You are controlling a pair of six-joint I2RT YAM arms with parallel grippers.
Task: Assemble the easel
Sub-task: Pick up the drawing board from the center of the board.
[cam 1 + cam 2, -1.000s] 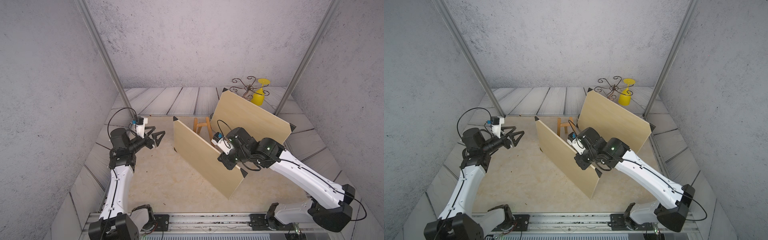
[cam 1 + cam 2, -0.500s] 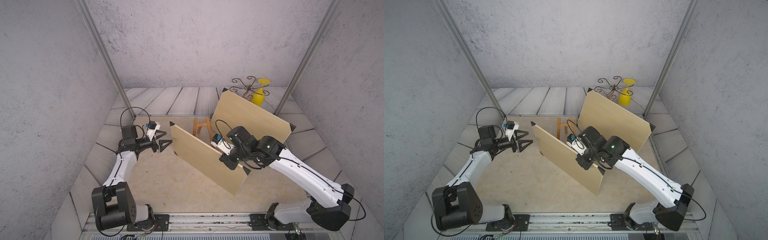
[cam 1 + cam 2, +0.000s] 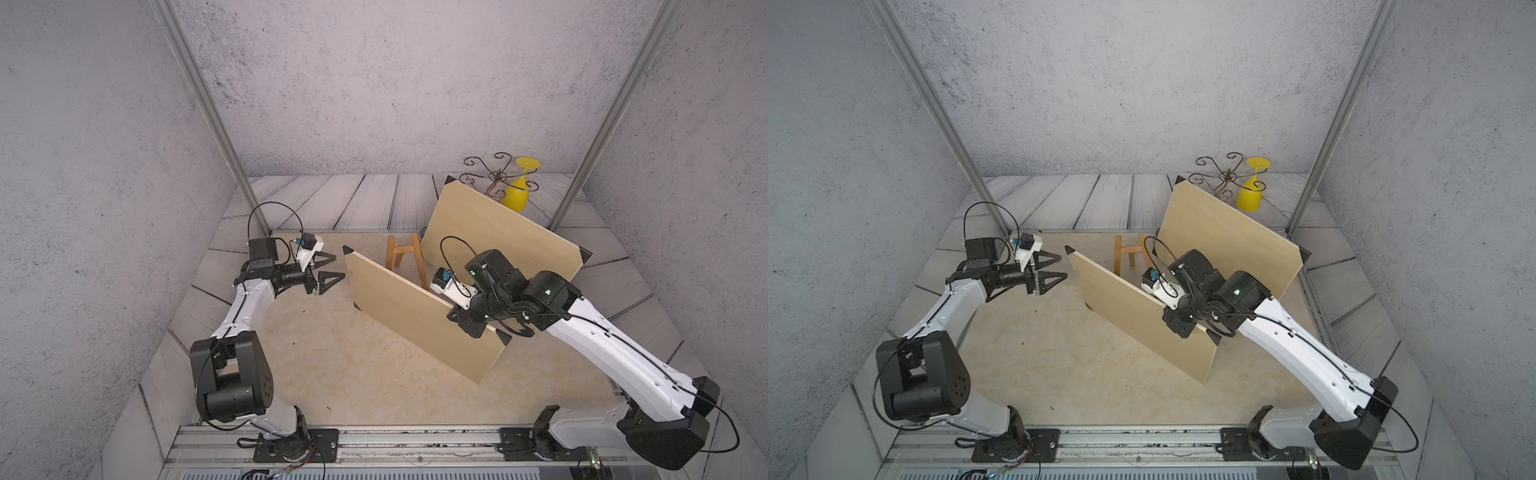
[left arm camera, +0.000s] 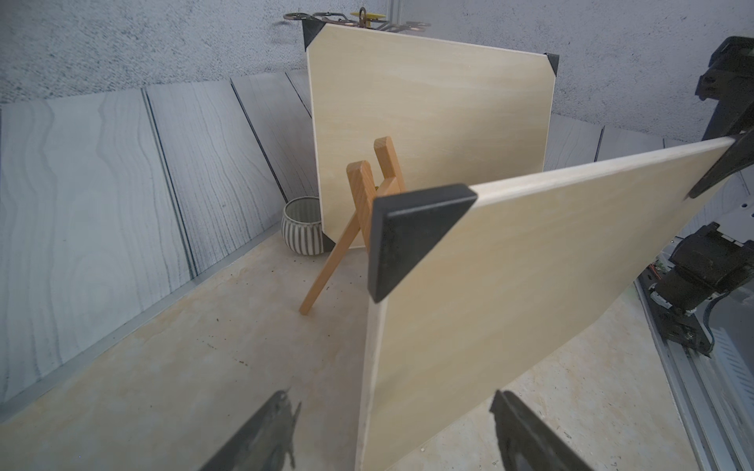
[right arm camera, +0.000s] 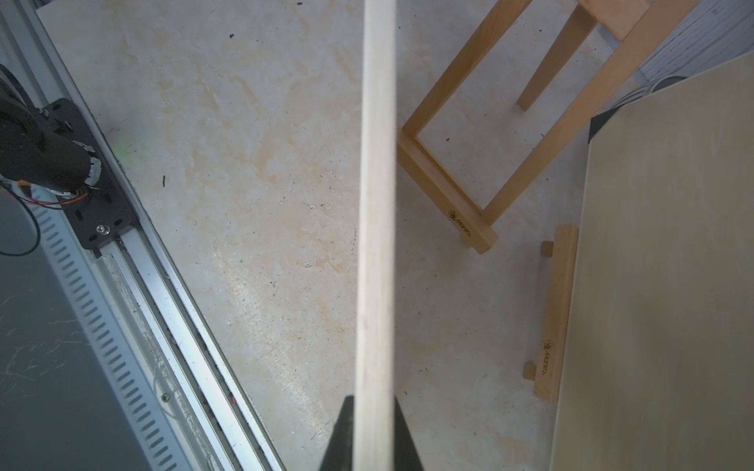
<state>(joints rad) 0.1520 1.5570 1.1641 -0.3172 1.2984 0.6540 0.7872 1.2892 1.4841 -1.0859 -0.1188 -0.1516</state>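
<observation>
Pale plywood board with black corner caps, standing on edge across the middle of the floor.

- Right claw: clamped shut on the board's top edge, toward the end nearer the right arm. In the right wrist view its dark fingers flank the thin edge on both sides.
- Left claw: spread wide, holding nothing. Tips point at the board's capped corner, just beside it and not touching.
- Easel frame: orange wood, upright on its legs between the held board and a far board that stands tilted behind it.
- Ledge strip: flat on the floor at the far board's foot, apart from the frame.
- Striped cup: by the far board's lower corner.
- Cannot tell whether the held board's lower edge rests on the floor.
</observation>
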